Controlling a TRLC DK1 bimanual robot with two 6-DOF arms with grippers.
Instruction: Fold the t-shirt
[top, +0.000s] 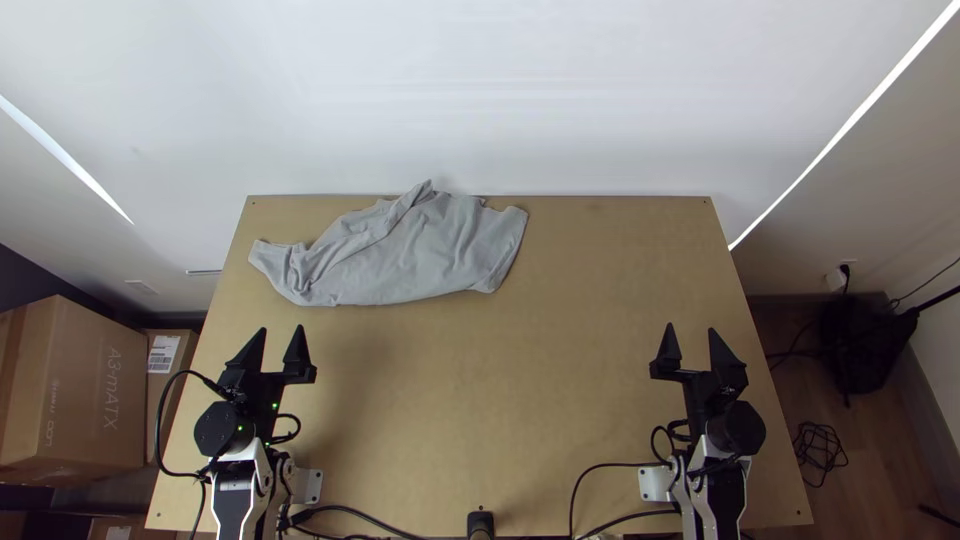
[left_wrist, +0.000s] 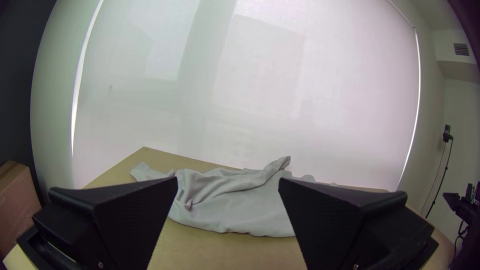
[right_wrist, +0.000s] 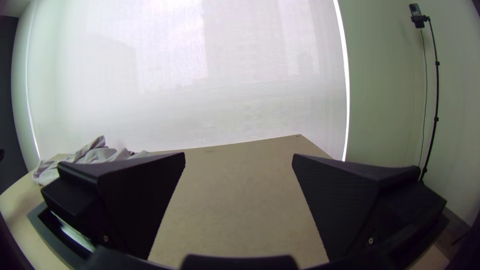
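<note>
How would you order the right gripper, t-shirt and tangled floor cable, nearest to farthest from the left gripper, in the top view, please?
1. T-shirt, just beyond the left gripper.
2. Right gripper, across the table.
3. Tangled cable, floor at right.

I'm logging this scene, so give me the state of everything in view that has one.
T-shirt: rumpled, not neatly folded, unheld
Left hand: open, empty
Right hand: open, empty
Window shade: drawn down
Floor cable: loosely coiled
Large cardboard box: can't tell whether sealed
</note>
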